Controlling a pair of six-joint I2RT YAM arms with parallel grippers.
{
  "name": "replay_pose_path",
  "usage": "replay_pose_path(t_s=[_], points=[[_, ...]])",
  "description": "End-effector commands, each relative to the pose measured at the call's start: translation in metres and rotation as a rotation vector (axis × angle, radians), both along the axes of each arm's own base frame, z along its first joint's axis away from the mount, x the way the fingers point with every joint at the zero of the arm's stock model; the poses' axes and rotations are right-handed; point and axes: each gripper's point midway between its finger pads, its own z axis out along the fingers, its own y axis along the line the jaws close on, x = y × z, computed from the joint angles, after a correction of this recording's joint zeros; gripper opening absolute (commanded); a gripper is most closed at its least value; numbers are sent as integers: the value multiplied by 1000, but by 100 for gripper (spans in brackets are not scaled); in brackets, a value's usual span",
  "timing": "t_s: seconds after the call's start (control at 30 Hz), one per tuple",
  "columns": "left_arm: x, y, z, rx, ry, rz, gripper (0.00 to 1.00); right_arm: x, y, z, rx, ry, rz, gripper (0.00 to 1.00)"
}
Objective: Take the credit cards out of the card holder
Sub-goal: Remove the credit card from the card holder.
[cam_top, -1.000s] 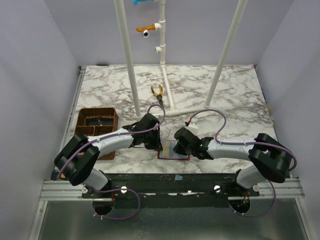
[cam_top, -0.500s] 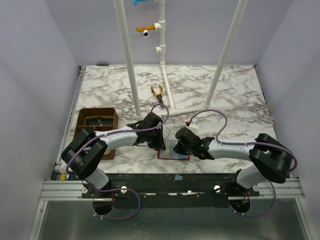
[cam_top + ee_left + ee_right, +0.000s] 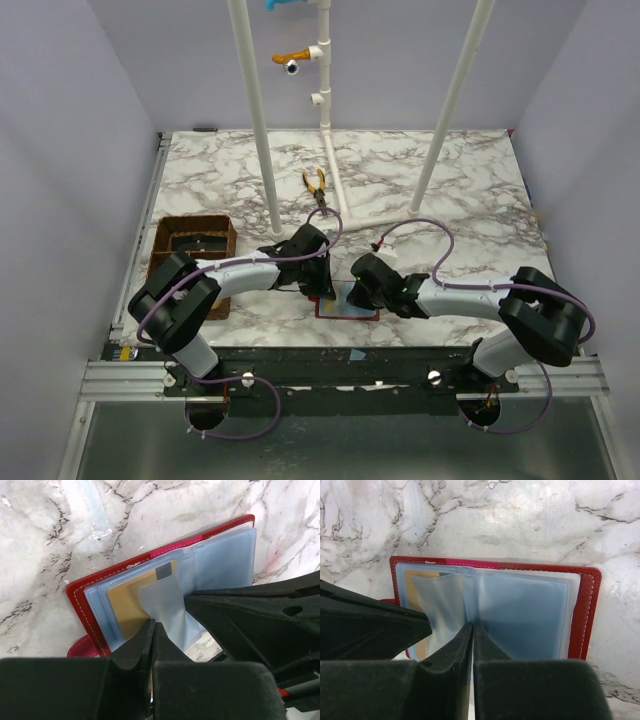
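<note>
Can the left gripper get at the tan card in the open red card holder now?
Probably yes. The left gripper is right at the tan card in the flat red folding card holder; the right gripper sits beside, not over it. Yet a pale translucent sleeve partly covers the card.

No legible text, label, brand, number or sign: card holder (image 3: 226,562), red cover and blue-grey sleeves, shows no readable marking; tan card (image 3: 126,605) shows a plain face with one grey patch; pliers (image 3: 316,186) too small to read.
</note>
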Motion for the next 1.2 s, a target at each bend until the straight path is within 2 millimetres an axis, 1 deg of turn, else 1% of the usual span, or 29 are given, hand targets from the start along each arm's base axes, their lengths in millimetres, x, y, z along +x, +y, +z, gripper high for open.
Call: replay_pose_path(t_s=[0.0, 0.07, 0.2, 0.3, 0.57, 0.77, 0.93, 1.07, 1.17], points=[[-5, -7, -5, 1, 21, -26, 0, -17, -14, -7, -83, 60, 56, 12], [-5, -9, -5, -3, 22, -29, 0, -12, -9, 8, -61, 27, 58, 17], [-6, -11, -5, -12, 30, -32, 0, -5, -5, 28, -38, -15, 53, 24], [-7, -13, -6, -23, 39, -35, 0, -3, -6, 37, -29, -33, 46, 29], [-8, -20, -3, -39, 41, -48, 0, 0, -17, 55, -43, -68, 14, 34], [-8, -31, 1, -50, 44, -68, 0, 0, -27, 66, -46, -86, -20, 34], [-10, -44, 2, -64, 51, -88, 0, -2, -38, 74, -44, -103, -51, 34], [-10, -53, 5, -79, 54, -98, 0, -8, -42, 71, -33, -87, -45, 30], [-10, -58, 7, -91, 61, -105, 0, -15, -38, 63, -4, -70, -10, 26]])
